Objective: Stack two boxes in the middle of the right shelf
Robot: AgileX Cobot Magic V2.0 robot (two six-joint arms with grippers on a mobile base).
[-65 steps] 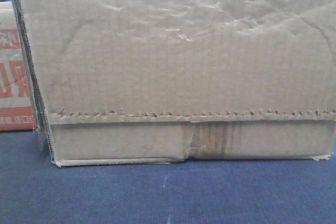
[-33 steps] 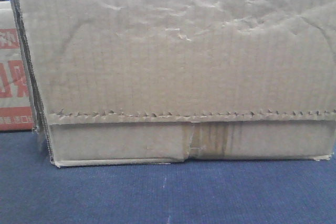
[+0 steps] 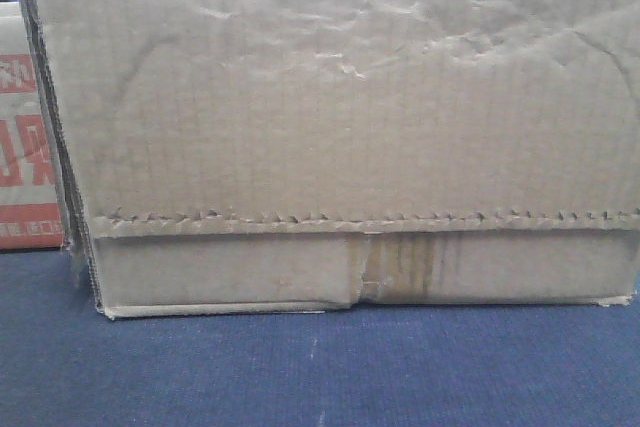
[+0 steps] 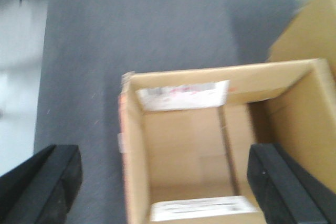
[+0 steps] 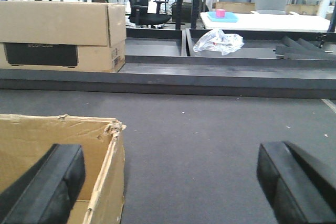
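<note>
Boxes: one plain wrinkled carton (image 3: 340, 127) fills the front view, stood on the blue-grey bench (image 3: 320, 367) with its serrated flap edge and centre tape strip facing the camera. No claw is seen touching it there. Almost nothing has changed over the last second. The carton is unmoved, and only the red-printed carton (image 3: 28, 147) at the left edge is shown a sliver less, so slight camera drift is judged, not a lift. Stacking is judged not yet begun, and the right shelf middle is in no view. In a blurred wrist view the left claw (image 4: 164, 171) is spread wide over an open-topped carton (image 4: 184, 145), one finger outside its left wall and the other over its right side. That carton is empty, with only white labels inside. The right claw (image 5: 168, 171) is likewise spread wide and holds nothing. A torn-cornered open carton (image 5: 58, 129) is at lower left, its contents hidden. Whether it is the same carton cannot be told. Farther back, a crumpled plastic bag (image 5: 218, 40) is lying in a dark tray (image 5: 252, 59).
</note>
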